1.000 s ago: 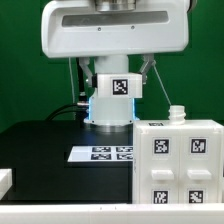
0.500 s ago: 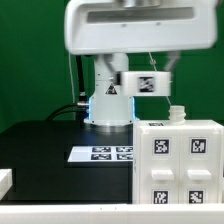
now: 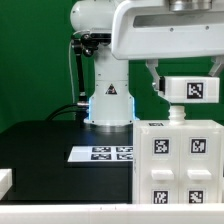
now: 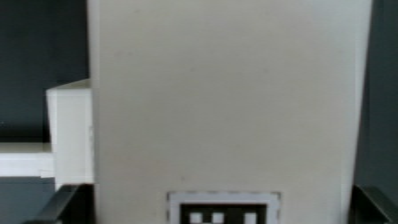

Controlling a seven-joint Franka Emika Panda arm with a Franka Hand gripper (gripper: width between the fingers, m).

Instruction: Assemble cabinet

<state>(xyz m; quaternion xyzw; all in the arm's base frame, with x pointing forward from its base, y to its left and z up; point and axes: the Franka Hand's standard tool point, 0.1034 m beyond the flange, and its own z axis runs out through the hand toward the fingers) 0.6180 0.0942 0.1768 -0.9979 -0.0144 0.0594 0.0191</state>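
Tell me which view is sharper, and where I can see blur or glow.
Exterior view: fairly sharp, evenly lit; the cabinet shows crisp tags, and a blue glow sits on the arm's base. Wrist view: out of focus; a white part fills it, its tag smeared.

over the last second the arm's white wrist housing (image 3: 165,30) swung from the exterior view's left of centre to its right; the tagged white piece (image 3: 193,90) under it travelled along, first in front of the base column (image 3: 108,95), then beside it, and ended over the cabinet (image 3: 178,150), just above the small white knob (image 3: 176,113) on its top; the column and the shoulder above it, half hidden before, came into plain sight; the tag on the piece turned a little and sat slightly lower than half a second earlier
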